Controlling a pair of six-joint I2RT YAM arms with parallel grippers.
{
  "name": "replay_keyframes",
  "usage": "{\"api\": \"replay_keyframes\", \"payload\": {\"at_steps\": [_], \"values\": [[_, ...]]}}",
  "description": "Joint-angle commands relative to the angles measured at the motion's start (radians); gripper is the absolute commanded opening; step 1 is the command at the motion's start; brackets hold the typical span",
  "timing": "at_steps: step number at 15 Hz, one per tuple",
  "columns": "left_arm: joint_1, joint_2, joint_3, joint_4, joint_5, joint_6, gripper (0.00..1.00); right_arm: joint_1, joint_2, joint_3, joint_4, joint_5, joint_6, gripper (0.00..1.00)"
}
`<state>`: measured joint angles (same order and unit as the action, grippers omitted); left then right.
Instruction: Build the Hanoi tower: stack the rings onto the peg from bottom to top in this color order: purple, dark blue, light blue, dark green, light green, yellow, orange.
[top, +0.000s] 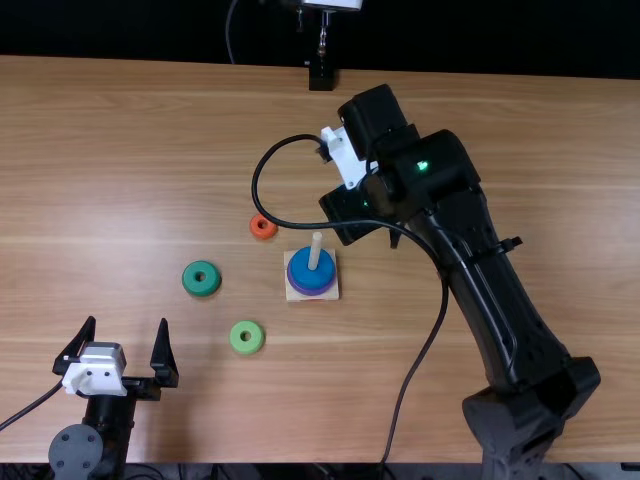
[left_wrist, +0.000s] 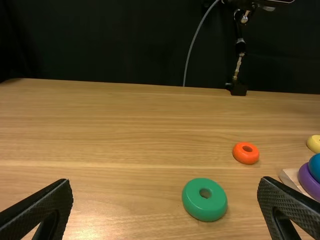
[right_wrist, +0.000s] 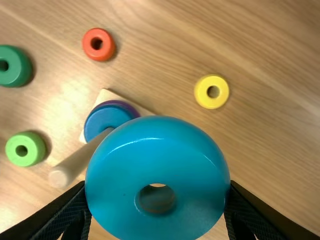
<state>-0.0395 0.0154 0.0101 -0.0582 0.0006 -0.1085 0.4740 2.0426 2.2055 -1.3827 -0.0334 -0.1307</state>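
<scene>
The right wrist view shows the right gripper (top: 350, 208) pinching the light blue ring (right_wrist: 157, 162) near the peg (top: 315, 252), and the yellow ring (right_wrist: 202, 92); from above, the right arm (top: 480, 270) blocks both. Purple (top: 312, 291) and dark blue (top: 306, 271) are stacked. Orange (top: 257, 233), dark green (top: 201, 289), light green (top: 250, 348) lie around. The left gripper (top: 126, 323) is spread.

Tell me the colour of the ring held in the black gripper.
The glossy ring is light blue, best seen in the right wrist view.

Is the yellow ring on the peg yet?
No, the yellow ring lies flat on the table, away from the peg.
</scene>
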Motion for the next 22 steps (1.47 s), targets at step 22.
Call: {"api": "replay_keyframes", "payload": {"at_steps": [22], "values": [[-0.005,-0.015,-0.01,-0.027,-0.012,0.005,1.0,0.112,-0.027,0.036,-0.051,-0.002,0.007,0.0]]}}
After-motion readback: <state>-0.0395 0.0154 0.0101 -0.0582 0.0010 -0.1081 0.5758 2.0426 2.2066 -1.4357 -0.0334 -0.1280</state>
